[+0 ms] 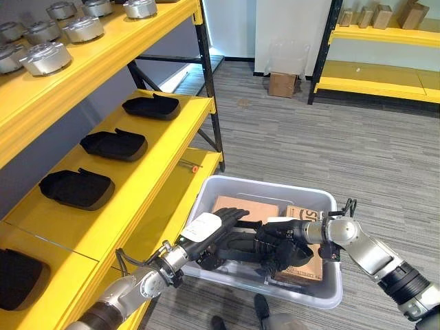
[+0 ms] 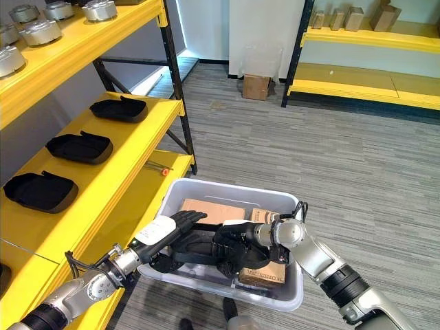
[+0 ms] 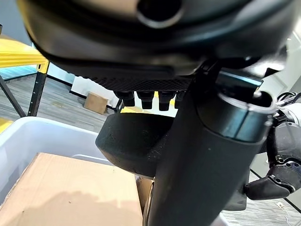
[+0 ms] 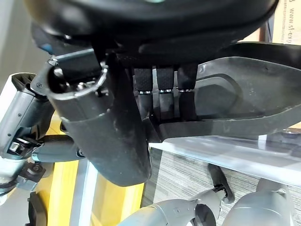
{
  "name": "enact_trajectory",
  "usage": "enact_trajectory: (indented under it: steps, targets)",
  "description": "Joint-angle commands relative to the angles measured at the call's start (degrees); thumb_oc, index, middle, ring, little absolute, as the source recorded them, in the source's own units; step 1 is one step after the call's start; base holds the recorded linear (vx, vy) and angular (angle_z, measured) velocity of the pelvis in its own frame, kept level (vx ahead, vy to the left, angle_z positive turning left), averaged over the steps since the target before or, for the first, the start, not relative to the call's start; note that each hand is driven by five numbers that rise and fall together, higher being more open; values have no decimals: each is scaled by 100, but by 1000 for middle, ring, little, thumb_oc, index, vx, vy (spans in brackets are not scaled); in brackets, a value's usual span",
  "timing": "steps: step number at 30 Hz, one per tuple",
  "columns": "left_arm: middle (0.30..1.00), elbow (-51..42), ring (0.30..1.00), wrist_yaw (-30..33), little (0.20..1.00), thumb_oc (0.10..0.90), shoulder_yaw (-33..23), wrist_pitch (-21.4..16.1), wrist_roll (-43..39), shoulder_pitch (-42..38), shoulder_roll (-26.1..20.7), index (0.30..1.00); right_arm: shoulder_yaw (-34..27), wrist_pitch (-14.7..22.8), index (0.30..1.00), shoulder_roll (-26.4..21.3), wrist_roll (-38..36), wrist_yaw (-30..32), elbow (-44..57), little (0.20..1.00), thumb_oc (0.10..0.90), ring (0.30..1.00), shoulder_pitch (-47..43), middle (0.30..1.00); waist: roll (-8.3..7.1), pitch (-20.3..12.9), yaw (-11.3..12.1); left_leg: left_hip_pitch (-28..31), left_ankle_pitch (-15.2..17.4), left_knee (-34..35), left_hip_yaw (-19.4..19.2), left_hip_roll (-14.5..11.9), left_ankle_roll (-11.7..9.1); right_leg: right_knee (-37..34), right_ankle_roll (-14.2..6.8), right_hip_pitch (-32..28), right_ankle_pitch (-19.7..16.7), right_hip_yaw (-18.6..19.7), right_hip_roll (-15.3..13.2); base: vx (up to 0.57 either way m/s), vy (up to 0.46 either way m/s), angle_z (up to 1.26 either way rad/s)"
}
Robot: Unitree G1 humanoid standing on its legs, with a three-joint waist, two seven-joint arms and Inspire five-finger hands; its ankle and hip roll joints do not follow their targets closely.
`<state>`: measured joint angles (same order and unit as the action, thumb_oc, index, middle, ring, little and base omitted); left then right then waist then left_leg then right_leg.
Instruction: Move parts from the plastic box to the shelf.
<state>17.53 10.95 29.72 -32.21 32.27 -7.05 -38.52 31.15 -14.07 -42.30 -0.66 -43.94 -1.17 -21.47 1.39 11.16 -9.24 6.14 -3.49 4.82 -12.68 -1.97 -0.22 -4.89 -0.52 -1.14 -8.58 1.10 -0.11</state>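
Low in the middle of the left eye view sits a pale plastic box (image 1: 206,191) on the grey carpet, just beside the yellow shelf (image 1: 148,161) that fills the left side of the frame. Both hands are above the box, the right one holding a black part (image 1: 240,246), well above the box floor. The left hand (image 1: 218,230) comes in from the lower left, its fingers lying over the top of the part and its thumb under it, the hand open. The right hand (image 1: 283,242) comes in from the lower right, and its fingers are curled round the part's other end, as the right wrist view shows (image 4: 162,96).

Under and behind the part lie a flat cardboard sheet (image 1: 244,207) and a small carton (image 1: 306,265), which crowd the box floor below the hands.

On the shelf's middle level, at centre left, four more black parts (image 1: 113,144) lie in a row. On the level above, at upper left, stand round metal pieces (image 1: 45,58). A cardboard box (image 1: 282,84) stands on the floor at upper centre, beside a second yellow rack (image 1: 375,72) at upper right.
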Motion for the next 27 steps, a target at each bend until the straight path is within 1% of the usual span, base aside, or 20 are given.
enact_trajectory:
  steps: [1, 3, 4, 6, 9, 11, 13, 16, 20, 24, 27]
  targets:
    - [1000, -103, 1000, 530, 1000, 900, 142, -320, -461, -857, 263, 1000, 363, 559, 300, 550, -663, -94, 88, 300, 400, 300, -851, 300, -75, -387, 61, 212, 759, -17, -203, -143, -17, 196, -343, -186, 827, -234, -95, 0, 0, 0]
    - [1000, -108, 1000, 456, 1000, 900, 149, -307, -565, -861, 287, 1000, 354, 558, 300, 567, -628, -102, 80, 300, 400, 300, -851, 300, -78, -388, 62, 214, 759, -18, -199, -143, -17, 194, -344, -190, 825, -233, -94, 0, 0, 0]
    - [1000, -108, 1000, 322, 1000, 900, 146, -279, -793, -851, 336, 1000, 385, 564, 300, 576, -631, -67, 78, 300, 400, 300, -864, 300, -89, -384, 70, 217, 760, -19, -201, -144, -16, 189, -339, -197, 823, -234, -95, 0, 0, 0]
    - [1000, -126, 1000, 187, 1000, 900, 127, -248, -892, -819, 379, 1000, 382, 558, 300, 574, -629, -50, 103, 300, 400, 300, -849, 300, -90, -384, 78, 224, 764, -16, -196, -149, -16, 192, -338, -203, 827, -242, -96, 0, 0, 0]
    - [1000, -115, 1000, 163, 1000, 900, 140, -312, -764, -777, 391, 1000, 352, 589, 300, 586, -615, -69, 80, 300, 400, 300, -839, 300, -96, -380, 74, 224, 761, -22, -200, -148, -18, 196, -337, -197, 819, -238, -94, 0, 0, 0]
    - [1000, -113, 1000, 215, 1000, 900, 179, -383, -451, -775, 372, 1000, 342, 587, 300, 557, -624, -86, 82, 300, 400, 300, -853, 300, -93, -383, 69, 225, 767, -23, -197, -145, -14, 195, -340, -198, 820, -235, -96, 0, 0, 0]
    - [1000, -119, 1000, 164, 1000, 900, 263, -386, -394, -808, 316, 1000, 346, 561, 300, 539, -653, -110, 81, 300, 400, 300, -905, 300, -90, -388, 55, 224, 760, -24, -209, -146, -18, 194, -343, -190, 813, -230, -97, 0, 0, 0]
    - [1000, -194, 1000, 120, 1000, 900, 362, -504, -367, -872, 234, 1000, 367, 555, 300, 477, -685, -160, 137, 300, 400, 300, -917, 300, -67, -382, 27, 224, 763, -24, -229, -146, -14, 197, -353, -183, 817, -222, -100, 0, 0, 0]
    - [1000, -299, 1000, 84, 1000, 900, 485, -551, -567, -960, 188, 1000, 449, 531, 300, 486, -691, -122, 206, 300, 400, 300, -956, 300, -48, -382, 3, 237, 771, -24, -247, -139, -3, 193, -360, -190, 812, -209, -103, 0, 0, 0]
    - [1000, -356, 1000, 46, 1000, 900, 530, -499, -708, -1006, 230, 1000, 495, 490, 300, 549, -738, -85, 241, 300, 400, 300, -973, 300, -46, -388, 0, 247, 773, -23, -252, -138, 0, 188, -354, -200, 807, -206, -102, 0, 0, 0]
    - [1000, -455, 1000, -98, 1000, 900, 542, -602, -891, -1021, 266, 1000, 516, 435, 300, 588, -758, -69, 274, 300, 400, 300, -1002, 300, -51, -392, 8, 249, 775, -24, -251, -135, 0, 195, -354, -205, 809, -205, -99, 2, 0, -1]
